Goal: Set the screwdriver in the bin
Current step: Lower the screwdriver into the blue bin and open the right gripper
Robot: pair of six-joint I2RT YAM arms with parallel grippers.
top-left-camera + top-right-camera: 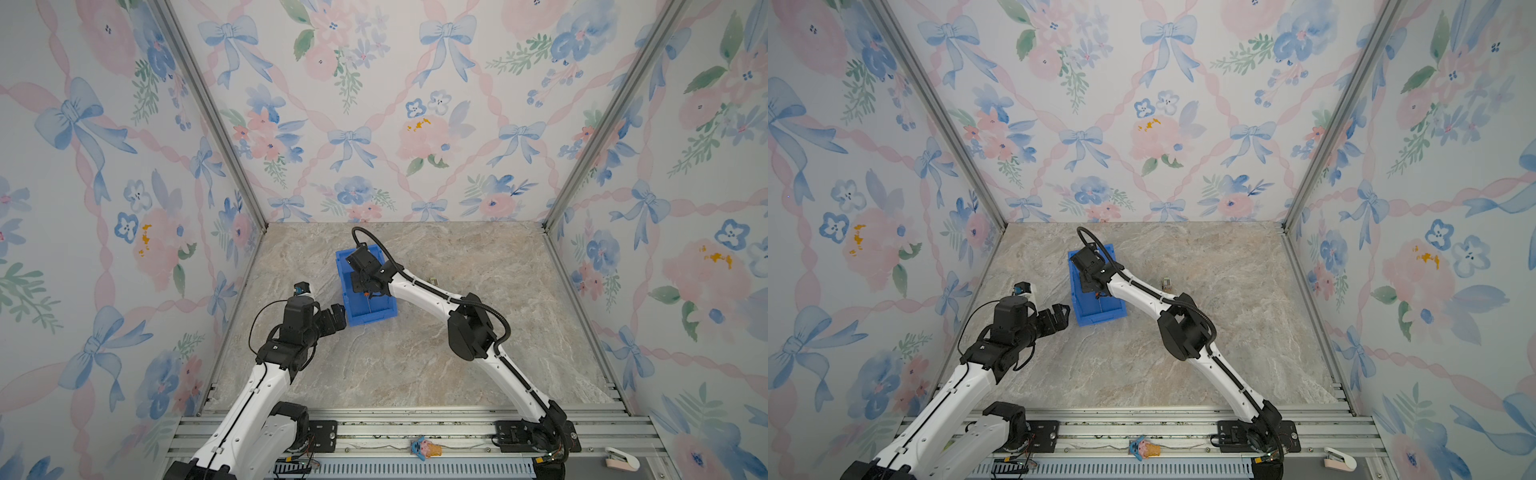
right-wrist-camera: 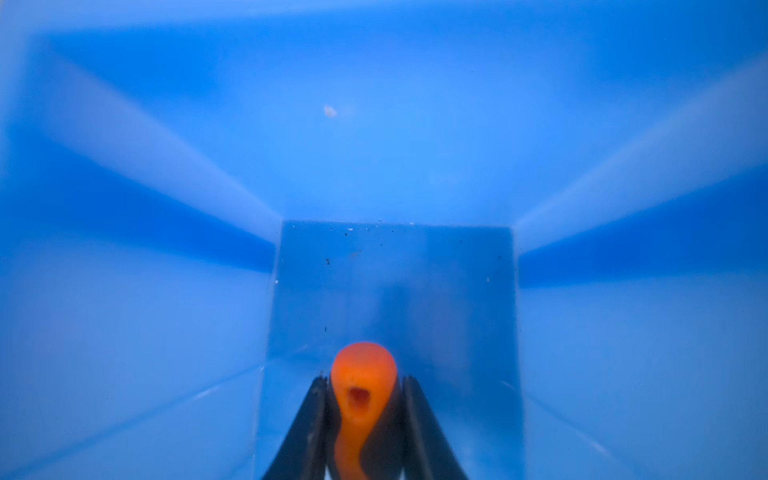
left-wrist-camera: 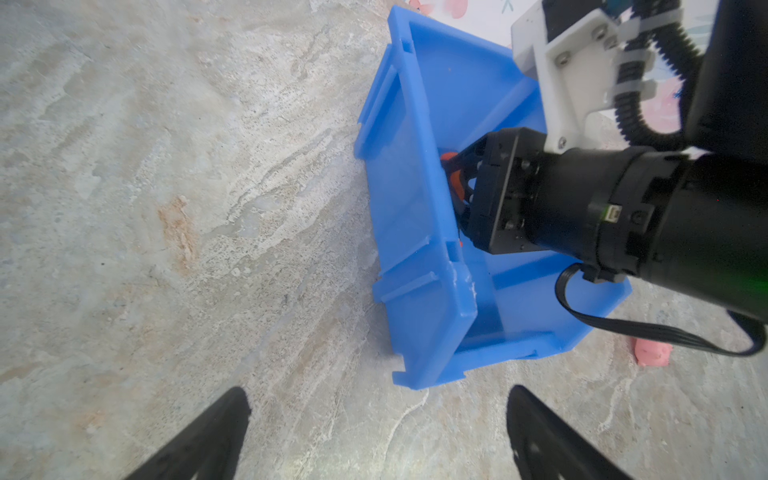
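The blue bin (image 1: 371,318) (image 1: 1101,316) stands on the marble table left of the middle, and my right arm reaches down into it. Inside, my right gripper (image 2: 363,380) (image 1: 364,291) is shut on the orange-and-black handle of the screwdriver (image 2: 363,376) (image 3: 454,176), just above the bin floor (image 2: 395,282). The thin grey shaft (image 1: 368,305) points toward the bin's low front. My left gripper (image 3: 378,399) (image 1: 1059,314) is open and holds nothing, just off the bin's near left corner (image 3: 419,374).
A small pink toy (image 3: 652,353) lies on the table beside the bin. A small grey object (image 1: 432,281) sits right of the bin. On the front rail lie an ice-cream toy (image 1: 424,449) and a white item (image 1: 621,459). Papered walls close three sides.
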